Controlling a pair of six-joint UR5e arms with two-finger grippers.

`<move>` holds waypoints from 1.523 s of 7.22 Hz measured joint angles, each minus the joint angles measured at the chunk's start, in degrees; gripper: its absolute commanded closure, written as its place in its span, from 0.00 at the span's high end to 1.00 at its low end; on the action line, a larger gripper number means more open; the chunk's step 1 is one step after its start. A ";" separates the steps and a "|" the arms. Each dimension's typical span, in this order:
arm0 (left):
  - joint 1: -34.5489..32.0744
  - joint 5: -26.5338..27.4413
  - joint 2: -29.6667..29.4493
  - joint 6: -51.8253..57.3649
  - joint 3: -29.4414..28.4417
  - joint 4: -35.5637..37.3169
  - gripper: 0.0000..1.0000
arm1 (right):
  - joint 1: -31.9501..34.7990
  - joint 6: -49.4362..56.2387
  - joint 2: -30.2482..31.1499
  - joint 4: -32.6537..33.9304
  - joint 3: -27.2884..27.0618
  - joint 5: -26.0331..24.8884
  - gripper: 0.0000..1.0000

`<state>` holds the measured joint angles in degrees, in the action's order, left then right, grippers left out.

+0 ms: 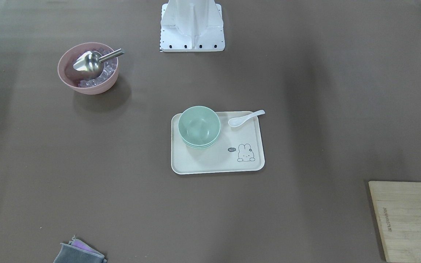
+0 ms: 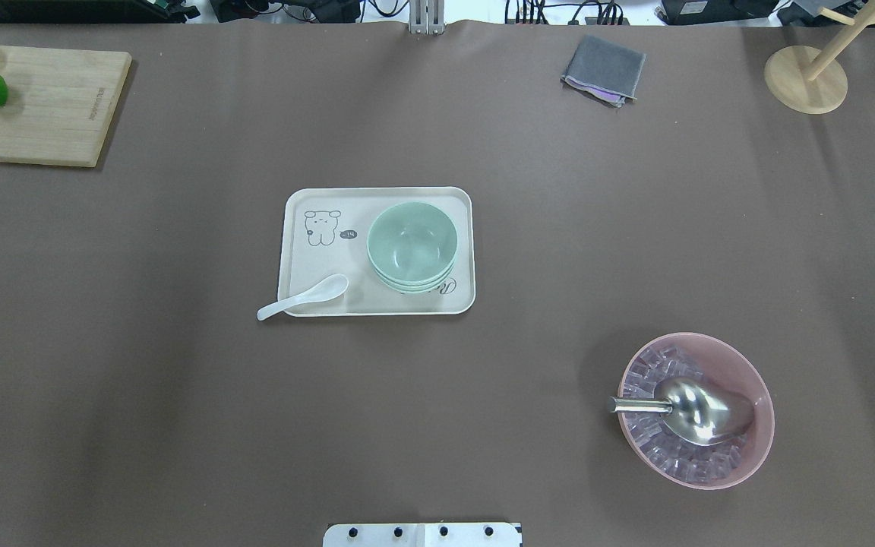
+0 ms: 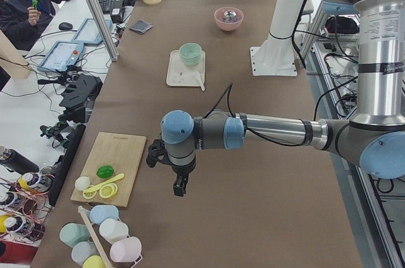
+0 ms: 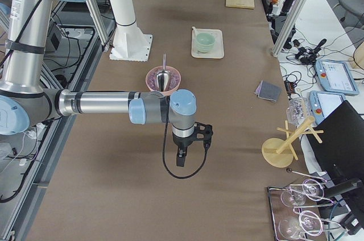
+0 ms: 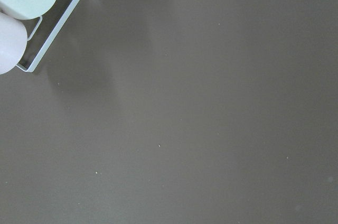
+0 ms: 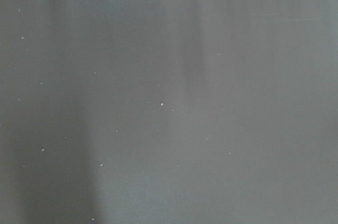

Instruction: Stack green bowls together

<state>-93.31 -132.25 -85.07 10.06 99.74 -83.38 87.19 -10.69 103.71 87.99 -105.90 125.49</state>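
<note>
The pale mint-green bowls stand nested in one stack on the cream tray. The stack also shows in the overhead view, in the left side view and in the right side view. My left gripper hangs over bare table far from the tray, near the cutting board. My right gripper hangs over bare table at the other end. Both show only in the side views, so I cannot tell whether they are open or shut. The right wrist view shows only brown table; the left one also shows cups in a rack and the edge of the cutting board.
A white spoon lies at the tray's edge. A pink bowl holds ice cubes and a metal scoop. A wooden cutting board with lime and lemon, a grey cloth, a wooden stand and a cup rack line the ends.
</note>
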 measured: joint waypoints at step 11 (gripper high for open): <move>0.41 0.06 1.20 -3.82 -2.49 -8.18 0.98 | -0.12 0.05 0.00 -0.34 0.16 0.89 1.00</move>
<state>-92.90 -132.19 -83.87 6.24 97.25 -91.56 87.07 -10.64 103.71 87.65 -105.74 126.39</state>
